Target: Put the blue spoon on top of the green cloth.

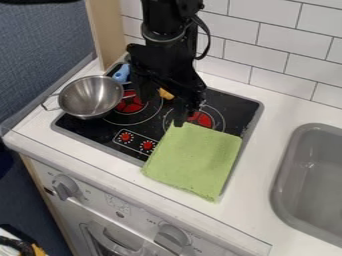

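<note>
Camera view: Locate the gripper (161, 111) above the cooktop (244, 105). You observe its two fingers spread apart, one over the red burner on the left of the view, the other lower, at the far corner of the green cloth (194, 157). Nothing is held between them. You cannot tell from this angle whether the lower fingertip contacts the cloth.

Locate the blue spoon (121, 73) at the back left of the cooktop, to the upper left of the gripper in the view and near it, outside the finger gap. Only its blue part is visible to you, beside the metal bowl (90, 96). The cloth lies flat on the opposite side of the gripper, across the front right of the cooktop. A yellow item (165, 94) shows behind the gap, partly hidden by the gripper.
</note>
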You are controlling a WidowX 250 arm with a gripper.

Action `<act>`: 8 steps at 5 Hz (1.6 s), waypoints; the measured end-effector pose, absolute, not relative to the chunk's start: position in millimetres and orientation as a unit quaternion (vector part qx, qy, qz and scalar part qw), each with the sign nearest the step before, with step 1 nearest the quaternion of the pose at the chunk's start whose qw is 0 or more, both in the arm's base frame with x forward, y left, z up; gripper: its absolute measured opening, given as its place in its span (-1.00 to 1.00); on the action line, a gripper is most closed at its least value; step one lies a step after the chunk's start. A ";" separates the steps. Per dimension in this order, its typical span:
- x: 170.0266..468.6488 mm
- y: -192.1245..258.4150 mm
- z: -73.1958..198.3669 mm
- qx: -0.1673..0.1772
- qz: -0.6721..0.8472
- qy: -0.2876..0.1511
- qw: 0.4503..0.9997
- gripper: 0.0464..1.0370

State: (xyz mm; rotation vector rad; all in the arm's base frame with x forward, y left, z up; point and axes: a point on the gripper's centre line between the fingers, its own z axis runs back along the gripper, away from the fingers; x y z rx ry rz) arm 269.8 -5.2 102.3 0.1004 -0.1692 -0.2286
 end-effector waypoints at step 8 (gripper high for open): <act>401.1 153.1 30.7 0.042 0.093 -0.051 0.993 0.93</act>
